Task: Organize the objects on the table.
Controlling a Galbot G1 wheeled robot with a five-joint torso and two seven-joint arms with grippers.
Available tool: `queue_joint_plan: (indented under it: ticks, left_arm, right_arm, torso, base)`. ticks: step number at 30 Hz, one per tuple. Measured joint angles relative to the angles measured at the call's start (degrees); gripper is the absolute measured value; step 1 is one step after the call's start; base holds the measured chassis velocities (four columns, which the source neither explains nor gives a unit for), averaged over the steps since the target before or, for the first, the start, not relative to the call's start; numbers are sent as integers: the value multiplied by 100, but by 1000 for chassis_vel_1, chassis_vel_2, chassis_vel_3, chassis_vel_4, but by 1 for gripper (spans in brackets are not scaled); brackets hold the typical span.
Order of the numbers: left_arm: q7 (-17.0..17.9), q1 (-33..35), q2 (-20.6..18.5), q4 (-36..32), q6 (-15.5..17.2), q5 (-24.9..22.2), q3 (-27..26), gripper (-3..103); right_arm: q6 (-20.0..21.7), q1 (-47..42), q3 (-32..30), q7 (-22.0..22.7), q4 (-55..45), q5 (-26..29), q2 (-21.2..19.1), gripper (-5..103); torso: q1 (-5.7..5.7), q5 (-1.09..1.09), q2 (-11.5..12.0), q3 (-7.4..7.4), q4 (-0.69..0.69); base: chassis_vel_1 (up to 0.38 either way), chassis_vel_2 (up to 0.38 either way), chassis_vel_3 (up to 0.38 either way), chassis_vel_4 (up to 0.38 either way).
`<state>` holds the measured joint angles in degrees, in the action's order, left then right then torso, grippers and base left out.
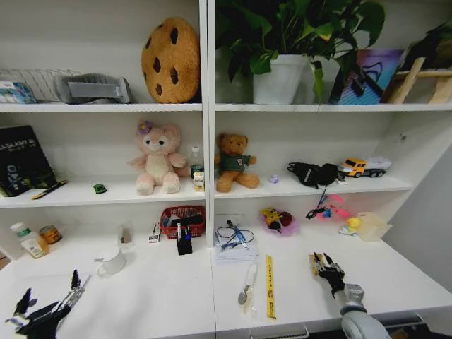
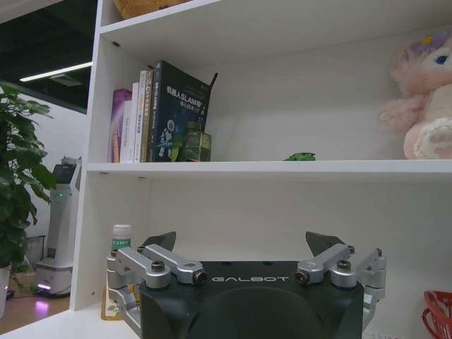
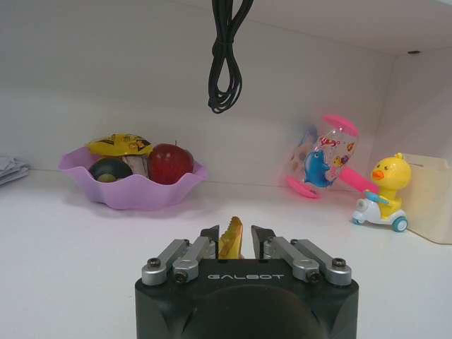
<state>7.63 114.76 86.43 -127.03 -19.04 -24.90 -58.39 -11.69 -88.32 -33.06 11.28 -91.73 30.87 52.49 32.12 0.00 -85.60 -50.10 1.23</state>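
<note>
Head view puts my right gripper low over the worktop, its fingers nearly shut on a small yellow piece; what it is I cannot tell. My left gripper hangs at the near left corner, spread wide and holding nothing. The green car sits on the middle shelf, so I judge that one stowed. A spoon in a clear wrapper and a yellow ruler lie loose mid-worktop, so I reckon the tidying is only partly done.
</note>
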Motion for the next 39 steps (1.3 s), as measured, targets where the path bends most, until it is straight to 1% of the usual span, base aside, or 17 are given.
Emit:
queue_joint_plan:
  ticks: [1, 3, 4, 5, 7, 13, 16, 21, 23, 25, 28, 29, 31, 33, 34, 35, 39]
  left_arm:
    - [1, 1, 3, -5, -5, -3, 0, 100]
    - [1, 5, 5, -6, -11, -4, 0, 100]
    - [1, 15, 7, -9, -21, -8, -1, 100]
    - [1, 36, 8, -12, -42, -23, -9, 100]
    - [1, 49, 9, -12, -55, -33, -17, 100]
    - [-1, 68, 5, -12, -84, -95, -64, 100]
    - [-2, 65, 2, -27, -85, -104, -69, 100]
    - [-2, 60, 7, -62, -81, -104, -67, 100]
    - [-1, 59, 8, -66, -66, -105, -64, 100]
    - [0, 60, 9, -66, -62, -105, -64, 100]
    - [10, 48, 0, -75, 1, -105, -78, 100]
    - [10, 48, 0, -75, 1, -105, -78, 100]
    - [41, 18, -9, -75, 51, -95, -83, 100]
    - [51, 6, -9, -73, 71, -89, -83, 100]
    - [72, -20, 0, -66, 105, -67, -77, 100]
    - [72, -20, 0, -66, 105, -67, -77, 100]
    - [106, -76, 28, -52, 186, 12, -45, 100]
  right_arm:
    - [-2, -22, -10, 0, -19, -1, 2, 22]
    - [-2, -37, -17, 0, -34, -1, 4, 22]
    - [-7, -60, -32, -3, -57, -1, 6, 17]
    - [-23, -93, -55, -10, -100, -2, 7, 6]
    - [-31, -104, -64, -10, -122, -1, 7, 2]
    - [-57, -150, -161, -5, -395, 62, -43, 0]
    - [53, -62, -222, 12, -794, 205, -146, 0]
    - [204, 304, -106, 24, -939, 330, -286, 0]
    - [289, 787, 182, 31, -798, 421, -411, 0]
    - [293, 841, 222, 31, -771, 432, -426, 0]
    - [334, 1670, 854, 10, -310, 565, -568, 0]
    - [334, 1670, 854, 10, -310, 565, -568, 0]
    - [335, 2294, 1347, -12, 87, 596, -571, 0]
    - [335, 2471, 1486, -22, 204, 610, -563, 0]
    - [334, 2842, 1796, -47, 468, 651, -522, 0]
    - [334, 2842, 1796, -47, 468, 651, -522, 0]
    - [331, 3637, 2493, -76, 1114, 691, -377, 0]
  torso:
    - [0, 0, 0, 0, 0]
    - [0, 0, 0, 0, 0]
    - [0, 0, 0, 0, 0]
    - [0, 0, 0, 0, 0]
    - [0, 0, 0, 0, 0]
    - [0, 0, 0, 0, 1]
    - [0, -1, 0, 0, 0]
    - [0, -1, 0, 0, 0]
    - [0, 0, 0, 0, -2]
    - [0, 0, 0, -1, -2]
    - [0, 0, 0, 0, 1]
    - [0, 0, 0, 0, 1]
    - [0, 0, 0, -1, -2]
    - [0, 1, 0, -1, -2]
    - [0, 0, 0, -1, -1]
    - [0, 0, 0, -1, -1]
    - [1, -1, 1, -1, -1]
  base:
    - [0, 0, 0, 0]
    - [0, 0, 0, 0]
    - [0, 0, 0, 0]
    - [0, 0, 0, 0]
    - [0, 0, 0, 0]
    - [0, 0, 0, 0]
    - [0, 0, 0, 0]
    - [0, 0, 0, 0]
    - [0, 0, 0, 0]
    - [0, 0, 0, 0]
    - [0, 0, 0, 0]
    - [0, 0, 0, 0]
    - [0, 0, 0, 0]
    - [0, 0, 0, 0]
    - [0, 0, 0, 0]
    - [0, 0, 0, 0]
    - [0, 0, 0, 0]
